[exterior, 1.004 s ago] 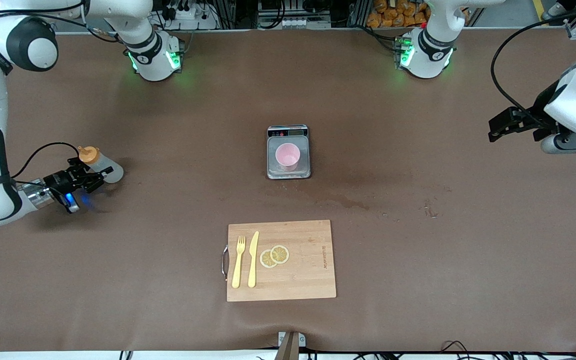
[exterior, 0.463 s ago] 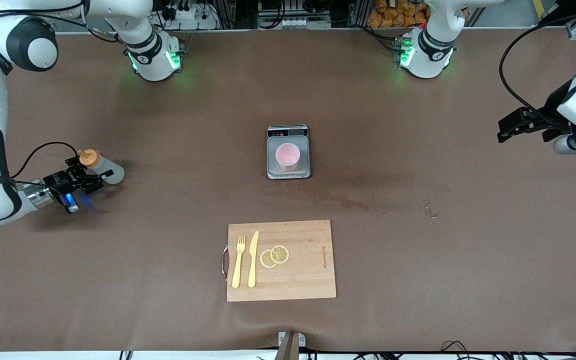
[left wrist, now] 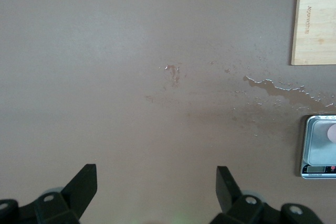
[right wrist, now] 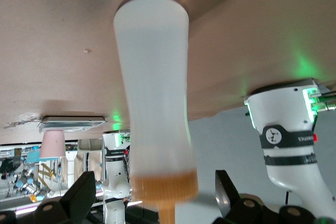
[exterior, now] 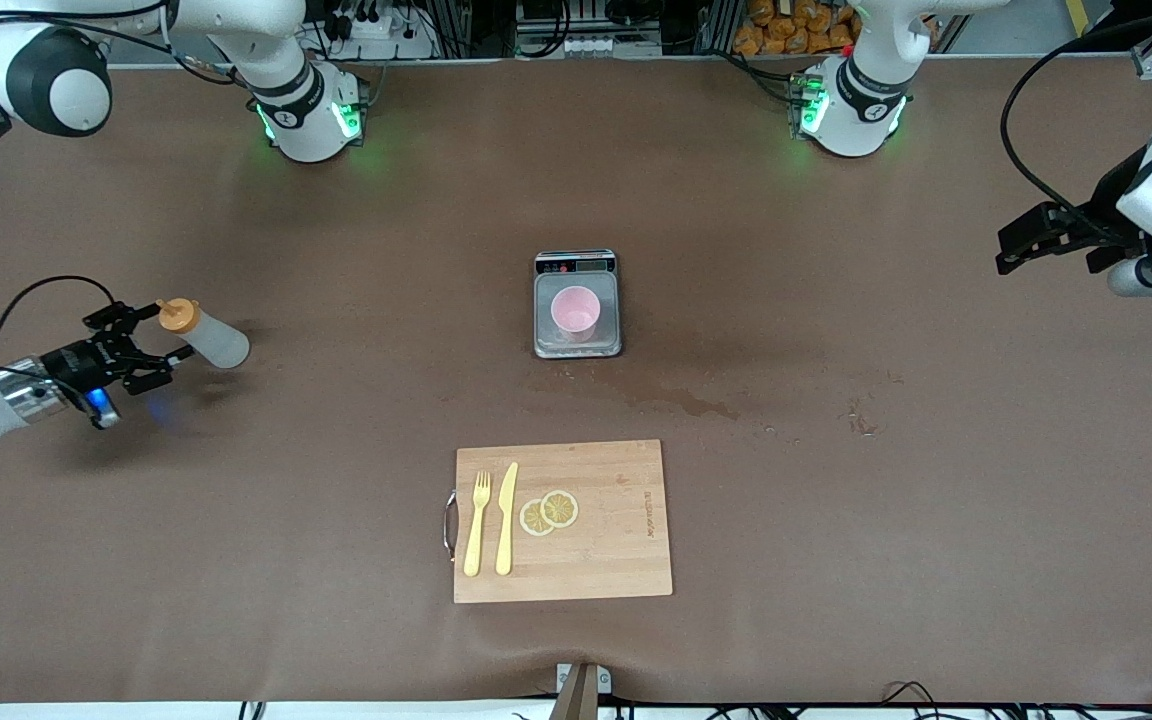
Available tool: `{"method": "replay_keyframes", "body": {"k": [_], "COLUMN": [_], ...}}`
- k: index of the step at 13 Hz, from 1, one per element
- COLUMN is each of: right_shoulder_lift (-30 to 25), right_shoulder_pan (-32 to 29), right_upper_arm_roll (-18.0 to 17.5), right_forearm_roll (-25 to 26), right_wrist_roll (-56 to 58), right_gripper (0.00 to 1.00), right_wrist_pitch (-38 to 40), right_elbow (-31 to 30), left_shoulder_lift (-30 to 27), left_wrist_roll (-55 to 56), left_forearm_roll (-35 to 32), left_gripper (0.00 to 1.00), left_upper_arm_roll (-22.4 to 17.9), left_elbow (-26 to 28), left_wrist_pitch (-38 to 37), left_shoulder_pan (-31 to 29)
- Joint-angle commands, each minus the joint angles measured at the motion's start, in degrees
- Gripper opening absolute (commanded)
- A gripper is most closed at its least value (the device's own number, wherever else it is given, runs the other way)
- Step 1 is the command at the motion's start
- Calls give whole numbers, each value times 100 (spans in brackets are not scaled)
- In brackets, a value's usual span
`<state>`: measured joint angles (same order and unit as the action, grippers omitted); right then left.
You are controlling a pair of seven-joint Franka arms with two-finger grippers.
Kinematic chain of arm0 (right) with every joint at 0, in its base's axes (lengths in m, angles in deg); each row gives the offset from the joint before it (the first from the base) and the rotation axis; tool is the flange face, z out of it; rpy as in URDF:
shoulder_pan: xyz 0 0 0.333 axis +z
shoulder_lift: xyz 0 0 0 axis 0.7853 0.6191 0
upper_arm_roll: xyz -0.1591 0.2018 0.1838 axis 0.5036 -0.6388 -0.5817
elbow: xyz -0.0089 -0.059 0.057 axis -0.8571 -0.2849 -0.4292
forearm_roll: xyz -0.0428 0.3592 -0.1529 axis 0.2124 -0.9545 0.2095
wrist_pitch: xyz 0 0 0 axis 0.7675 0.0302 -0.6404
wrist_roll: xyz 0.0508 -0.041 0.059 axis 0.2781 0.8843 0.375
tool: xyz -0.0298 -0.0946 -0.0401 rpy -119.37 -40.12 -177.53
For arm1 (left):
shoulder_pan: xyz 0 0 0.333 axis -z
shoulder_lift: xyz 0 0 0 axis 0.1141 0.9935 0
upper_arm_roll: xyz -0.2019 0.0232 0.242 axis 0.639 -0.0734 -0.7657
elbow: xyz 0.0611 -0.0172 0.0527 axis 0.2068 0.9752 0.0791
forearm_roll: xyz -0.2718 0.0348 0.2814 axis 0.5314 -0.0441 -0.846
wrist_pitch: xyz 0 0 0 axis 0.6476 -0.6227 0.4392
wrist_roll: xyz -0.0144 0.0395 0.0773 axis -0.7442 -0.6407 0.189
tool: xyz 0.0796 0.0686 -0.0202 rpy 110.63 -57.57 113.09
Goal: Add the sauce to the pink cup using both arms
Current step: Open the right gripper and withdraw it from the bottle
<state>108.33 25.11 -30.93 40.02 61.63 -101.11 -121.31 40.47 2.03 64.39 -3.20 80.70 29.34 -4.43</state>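
Note:
The sauce bottle [exterior: 212, 341], whitish with an orange cap, stands on the brown table near the right arm's end. My right gripper [exterior: 161, 337] is open beside it at cap height. In the right wrist view the sauce bottle [right wrist: 154, 98] stands free between the fingers [right wrist: 82, 188], touching neither. The pink cup [exterior: 574, 310] sits on a small scale [exterior: 576, 264] at mid-table, and the pink cup [right wrist: 51, 144] also shows in the right wrist view. My left gripper [exterior: 1004, 252] hangs open and empty over the left arm's end of the table; its wrist view shows the left gripper [left wrist: 156, 174] above bare table.
A wooden cutting board [exterior: 616, 560] lies nearer the front camera than the scale, carrying a yellow fork [exterior: 477, 525], a yellow knife [exterior: 506, 518] and lemon slices [exterior: 549, 512]. Wet spill marks [exterior: 696, 405] stain the table between scale and board.
The right gripper opened, let go of the sauce bottle and drew back toward the right arm's end. The bottle stays standing. The left arm drifted slightly toward its own end.

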Motion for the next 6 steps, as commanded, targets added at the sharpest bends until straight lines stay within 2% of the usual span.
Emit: {"method": "replay_keyframes", "body": {"k": [1, 4, 6], "right_shoulder_lift": [-125, -423, -695], "right_shoulder_pan": [-53, 18, 114], "right_upper_arm_roll": [-82, -100, -100], "right_forearm_roll": [-41, -41, -32], "right_wrist_roll": [-491, -1272, -1336], "right_gripper": [100, 100, 100], "right_wrist_pitch": [418, 516, 578], "right_elbow": [442, 847, 979], "left_shoulder_lift": [-185, -194, -194], "left_wrist_roll": [4, 4, 13], "left_forearm_roll": [-22, -22, -22], "left_gripper": [100, 100, 100], "left_upper_arm_roll": [35, 44, 44], "left_elbow": [72, 80, 72], "left_wrist_pitch": [-96, -105, -105], "left_shoulder_pan": [-27, -19, -19]}}
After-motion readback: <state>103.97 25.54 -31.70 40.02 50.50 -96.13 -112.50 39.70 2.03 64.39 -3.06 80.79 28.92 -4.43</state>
